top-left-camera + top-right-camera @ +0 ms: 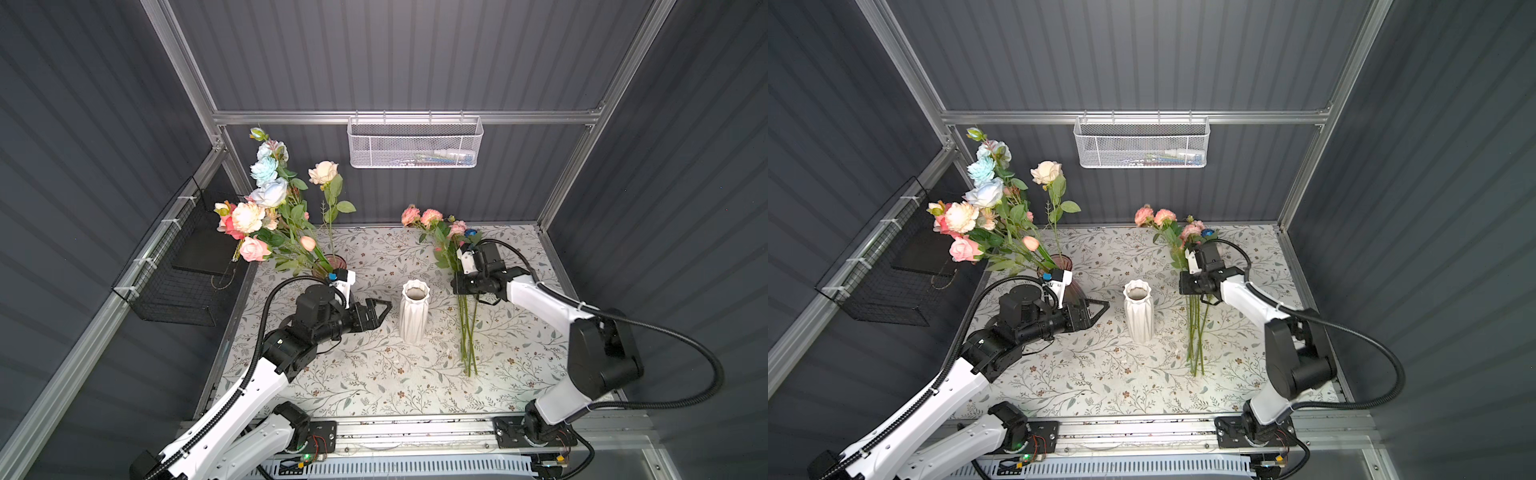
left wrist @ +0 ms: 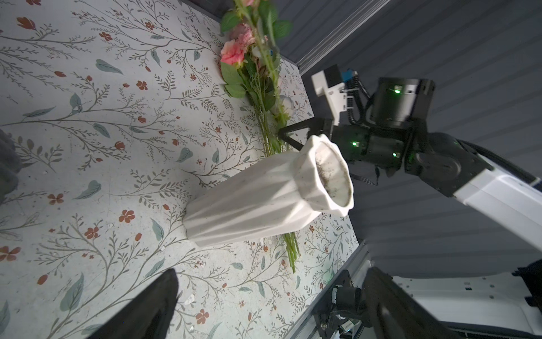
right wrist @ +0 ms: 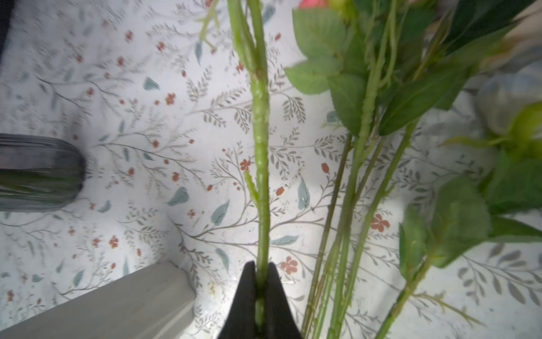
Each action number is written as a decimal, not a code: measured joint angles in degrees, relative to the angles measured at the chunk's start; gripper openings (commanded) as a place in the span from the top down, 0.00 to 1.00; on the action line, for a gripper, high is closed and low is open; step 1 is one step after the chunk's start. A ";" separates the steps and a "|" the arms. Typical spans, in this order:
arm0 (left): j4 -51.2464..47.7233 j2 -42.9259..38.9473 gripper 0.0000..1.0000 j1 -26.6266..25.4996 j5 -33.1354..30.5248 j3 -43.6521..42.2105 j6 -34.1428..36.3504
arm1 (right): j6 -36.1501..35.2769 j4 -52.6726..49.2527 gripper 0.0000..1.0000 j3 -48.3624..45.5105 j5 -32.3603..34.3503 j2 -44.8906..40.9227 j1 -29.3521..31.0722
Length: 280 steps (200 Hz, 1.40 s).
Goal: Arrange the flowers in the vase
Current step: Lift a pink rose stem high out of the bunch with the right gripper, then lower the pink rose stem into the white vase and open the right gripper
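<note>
**One stem pinched by the right gripper, vase not yet filled**

Nearest the front edge of the table [image 1: 374, 390], the cut ends of the loose flowers [image 1: 467, 332] are seen. They are laid flat to the right of the vase [image 1: 414, 309]. Their long axis runs front to back, with the stems bunched close together and the pink heads pointed at the back wall.

The vase is stood upright near the middle of the table, between the two arms, and no flower has been placed in it. It is found just beside the stems but apart from them.

The left gripper [image 1: 384, 309] is held level on the vase's left, aimed at it without contact. Its fingers [image 2: 146, 308] are spread wide and nothing is grasped.

The right gripper [image 3: 261, 290] is set across the flowers at mid-length. Its jaws are clenched on a single green stem [image 3: 261, 146], which runs straight out from the tips. The other stems are seen off to one side of it, in the right wrist view.

Further back on the left, a glass vase [image 1: 332, 264] is packed with a bouquet [image 1: 266, 208] of cream, pink and pale blue heads, leaning left. It is partly hidden behind the left wrist.

A wire basket [image 1: 174, 270] is fixed to the left wall. A white mesh basket [image 1: 413, 143] is hung on the back rail.
</note>
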 measured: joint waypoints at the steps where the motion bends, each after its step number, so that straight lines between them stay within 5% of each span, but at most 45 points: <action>1: 0.00 0.00 0.00 0.00 0.00 0.00 0.00 | 0.04 0.31 0.98 -0.39 -0.04 -0.68 0.00; 48: 0.00 0.02 0.00 0.00 -0.42 0.79 0.44 | 3.19 5.05 0.98 -8.63 1.18 -22.93 0.24; 91: -0.02 0.00 0.00 0.00 -1.05 2.86 1.31 | 2.71 4.61 0.97 -2.43 4.20 -34.38 5.31; 143: -0.39 0.02 0.00 0.00 -1.73 3.23 1.49 | -2.97 7.30 0.97 19.12 7.65 -26.38 19.41; 193: -1.49 -0.02 0.00 0.00 -2.16 4.20 1.49 | -9.92 11.78 0.97 34.60 10.08 -12.09 24.87; 222: -2.32 -0.52 0.00 0.00 -2.36 4.39 1.49 | -12.70 14.73 0.97 32.79 12.28 -8.07 25.42; 280: -2.97 -1.14 0.00 0.00 -2.36 4.42 1.49 | -12.26 21.59 0.91 14.43 14.73 -9.62 25.42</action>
